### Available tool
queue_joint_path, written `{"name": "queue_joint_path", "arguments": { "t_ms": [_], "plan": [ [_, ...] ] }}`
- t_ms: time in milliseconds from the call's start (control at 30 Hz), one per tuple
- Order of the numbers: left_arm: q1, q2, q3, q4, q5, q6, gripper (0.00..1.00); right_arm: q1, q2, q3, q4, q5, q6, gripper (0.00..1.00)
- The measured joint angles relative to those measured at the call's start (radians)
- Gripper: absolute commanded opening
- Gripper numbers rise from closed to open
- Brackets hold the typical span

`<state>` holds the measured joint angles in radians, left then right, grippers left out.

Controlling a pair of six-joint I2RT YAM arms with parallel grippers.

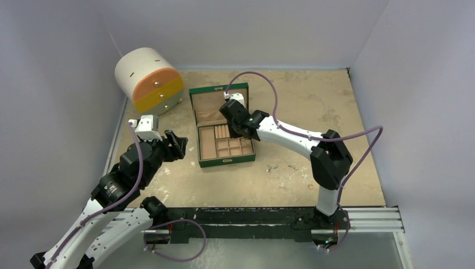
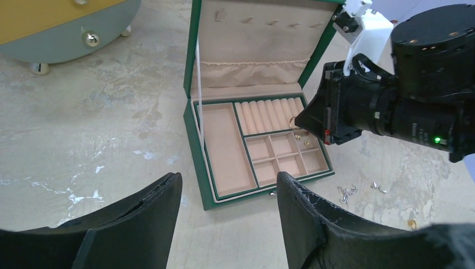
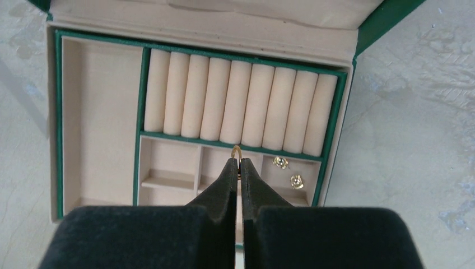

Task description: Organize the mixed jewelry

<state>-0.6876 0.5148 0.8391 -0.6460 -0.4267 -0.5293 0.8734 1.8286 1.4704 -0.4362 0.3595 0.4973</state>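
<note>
My right gripper (image 3: 237,162) is shut on a small gold ring (image 3: 236,149) and holds it over the open green jewelry box (image 1: 195,130), at the edge between the ring rolls (image 3: 241,106) and the small compartments. Two gold earrings (image 3: 287,171) lie in the box's right small compartment, also in the left wrist view (image 2: 303,140). Several tiny silver pieces (image 2: 350,191) and one gold piece (image 2: 411,224) lie on the table right of the box. My left gripper (image 2: 228,196) is open and empty, left of and in front of the box (image 2: 193,101).
A round white drawer unit (image 1: 149,78) with orange and yellow fronts stands at the back left. The box lid (image 2: 260,45) stands upright behind the tray. White walls enclose the table on three sides.
</note>
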Motion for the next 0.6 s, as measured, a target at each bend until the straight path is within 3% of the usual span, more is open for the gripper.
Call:
{"name": "queue_joint_path", "arguments": {
  "t_ms": [600],
  "plan": [
    [0.000,-0.010,-0.002,0.000,-0.035,0.000,0.64,-0.005,0.078,0.024,0.082,0.095,0.027,0.00]
  ]
}}
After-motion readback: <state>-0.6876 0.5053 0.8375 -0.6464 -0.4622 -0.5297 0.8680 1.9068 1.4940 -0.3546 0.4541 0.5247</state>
